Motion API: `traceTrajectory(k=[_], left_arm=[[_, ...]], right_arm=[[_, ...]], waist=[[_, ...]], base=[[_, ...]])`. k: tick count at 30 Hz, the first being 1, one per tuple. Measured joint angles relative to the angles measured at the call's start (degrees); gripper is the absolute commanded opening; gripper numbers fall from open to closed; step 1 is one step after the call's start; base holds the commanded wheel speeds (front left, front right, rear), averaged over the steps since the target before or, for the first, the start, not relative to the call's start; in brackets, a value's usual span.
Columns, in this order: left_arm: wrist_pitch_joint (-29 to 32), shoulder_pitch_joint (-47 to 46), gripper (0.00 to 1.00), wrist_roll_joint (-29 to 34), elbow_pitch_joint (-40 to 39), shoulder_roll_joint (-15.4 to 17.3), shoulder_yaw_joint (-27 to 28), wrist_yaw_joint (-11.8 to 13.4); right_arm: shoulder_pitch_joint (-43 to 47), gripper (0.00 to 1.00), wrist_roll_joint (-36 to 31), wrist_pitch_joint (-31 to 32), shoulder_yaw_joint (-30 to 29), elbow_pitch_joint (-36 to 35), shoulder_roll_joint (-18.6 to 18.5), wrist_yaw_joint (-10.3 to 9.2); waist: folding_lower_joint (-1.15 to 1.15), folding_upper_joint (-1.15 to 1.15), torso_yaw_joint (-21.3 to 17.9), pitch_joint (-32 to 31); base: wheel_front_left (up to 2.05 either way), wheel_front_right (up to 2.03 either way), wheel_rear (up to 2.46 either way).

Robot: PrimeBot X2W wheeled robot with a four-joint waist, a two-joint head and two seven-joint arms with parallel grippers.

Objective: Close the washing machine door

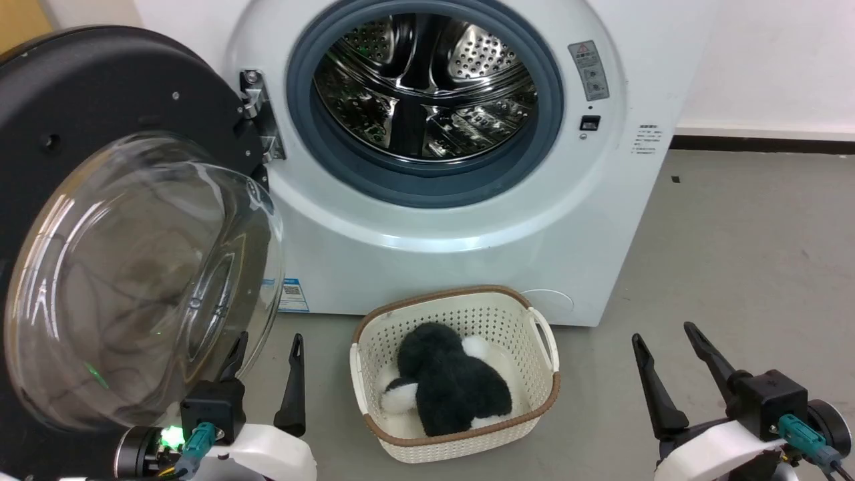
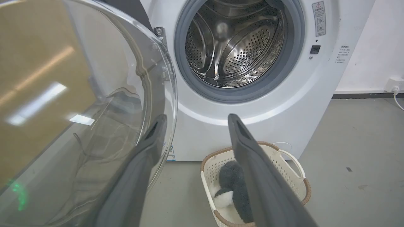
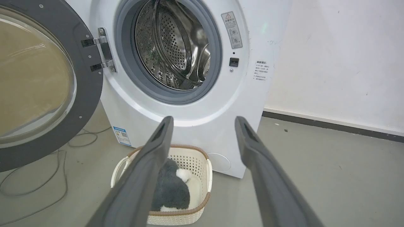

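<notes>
The white washing machine [image 1: 467, 227] faces me with its steel drum [image 1: 424, 83] exposed. Its round black door [image 1: 87, 93] hangs wide open on the metal hinge [image 1: 257, 113] at the left, matte inner side and clear glass bowl [image 1: 140, 280] turned toward me. Low at the left, my left gripper [image 1: 267, 344] is open, its left finger close against the bowl's rim; the bowl [image 2: 79, 119] shows beside the fingers [image 2: 151, 145]. My right gripper [image 1: 664, 337] is open at the lower right, holding nothing. In the right wrist view the door [image 3: 91, 82] and machine [image 3: 189, 119] show beyond that gripper [image 3: 203, 121].
A cream plastic basket [image 1: 461, 304] holding a black-and-white plush toy [image 1: 447, 384] stands on the grey floor right before the machine. Cables [image 3: 34, 186] lie on the floor under the door. A white wall with a dark skirting [image 1: 761, 143] runs at the right.
</notes>
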Motion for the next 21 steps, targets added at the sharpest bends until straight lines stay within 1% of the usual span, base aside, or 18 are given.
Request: traceTrajectory(k=[21], left_arm=[[-2.5,0.1,1.0,-1.0,0.7,0.0,-1.2,0.3]], right_arm=[[0.9,1.0,0.7,-2.6,0.6,0.4,0.0,0.0]], waist=[[0.0,0.0,5.2,-0.3]], base=[[0.0,0.0,0.0]])
